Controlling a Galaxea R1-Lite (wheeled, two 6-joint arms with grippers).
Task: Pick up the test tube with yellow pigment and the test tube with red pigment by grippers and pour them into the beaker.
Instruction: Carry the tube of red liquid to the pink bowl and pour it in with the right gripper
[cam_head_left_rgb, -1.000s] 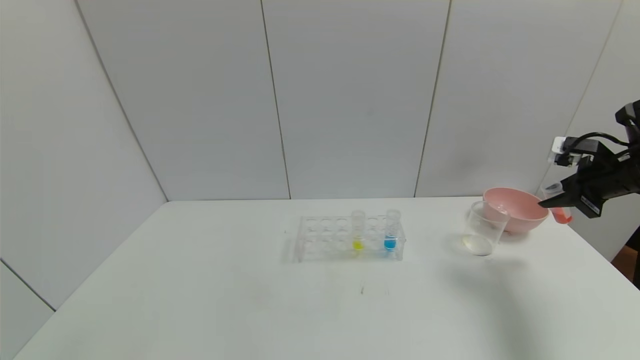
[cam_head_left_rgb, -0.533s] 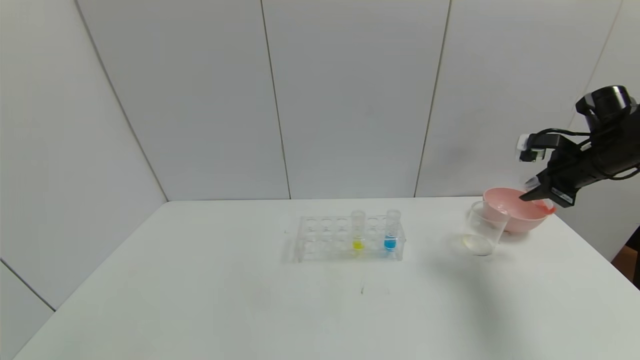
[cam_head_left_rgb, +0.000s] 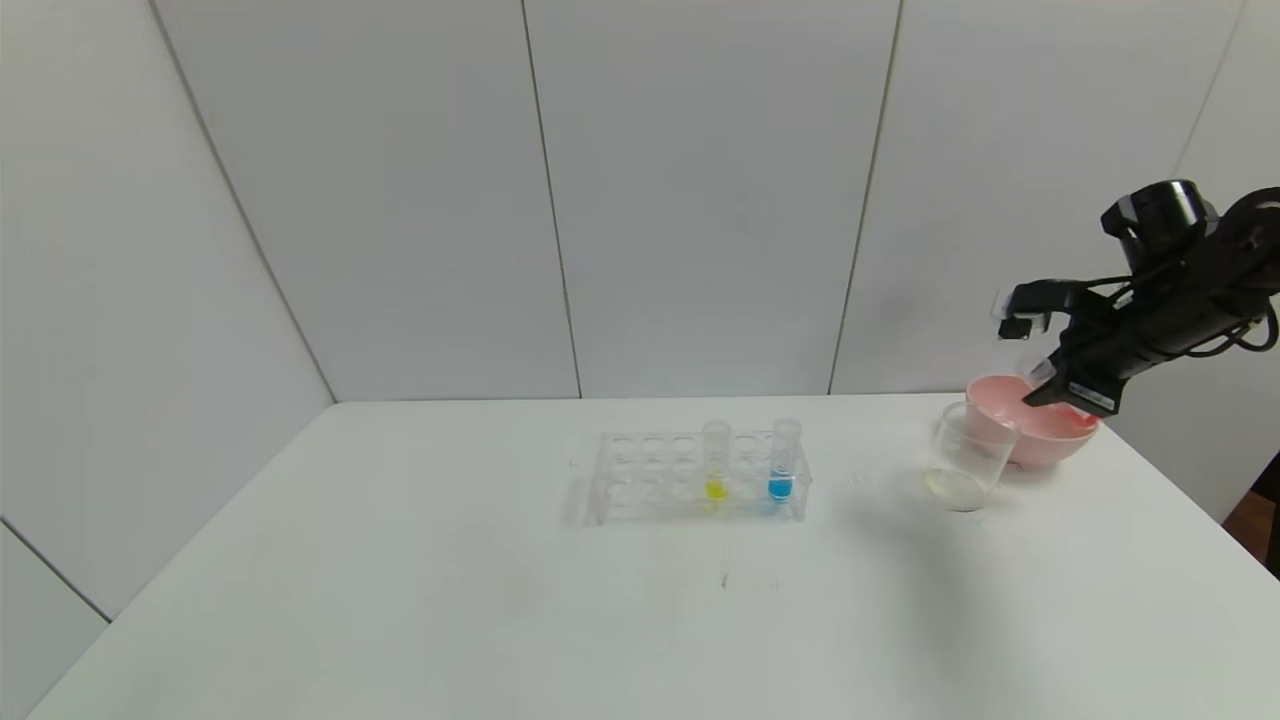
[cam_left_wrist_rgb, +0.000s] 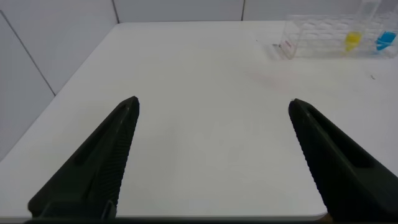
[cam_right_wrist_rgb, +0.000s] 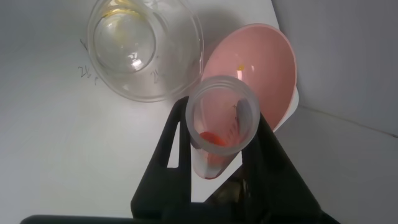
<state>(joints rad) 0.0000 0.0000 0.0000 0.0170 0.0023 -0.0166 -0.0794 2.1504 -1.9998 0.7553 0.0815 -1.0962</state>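
Observation:
My right gripper (cam_head_left_rgb: 1045, 388) hangs over the pink bowl, just right of the beaker (cam_head_left_rgb: 966, 456), and is shut on the test tube with red pigment (cam_head_left_rgb: 1080, 414). In the right wrist view the tube (cam_right_wrist_rgb: 219, 106) lies tilted between the black fingers (cam_right_wrist_rgb: 176, 134), its open mouth facing the camera, and red liquid (cam_right_wrist_rgb: 217, 140) rests low inside. The beaker (cam_right_wrist_rgb: 144, 45) stands just beyond it. The test tube with yellow pigment (cam_head_left_rgb: 716, 462) stands upright in the clear rack (cam_head_left_rgb: 640, 478). My left gripper (cam_left_wrist_rgb: 214, 107) is open over bare table, far from the rack (cam_left_wrist_rgb: 323, 38).
A pink bowl (cam_head_left_rgb: 1042, 432) stands right behind the beaker, near the table's right edge. A blue-liquid tube (cam_head_left_rgb: 784, 462) stands in the rack to the right of the yellow one. White wall panels close off the back and sides.
My right gripper has moved left from beside the pink bowl to over it, closer to the beaker. The red tube has tipped from near upright to slanted.

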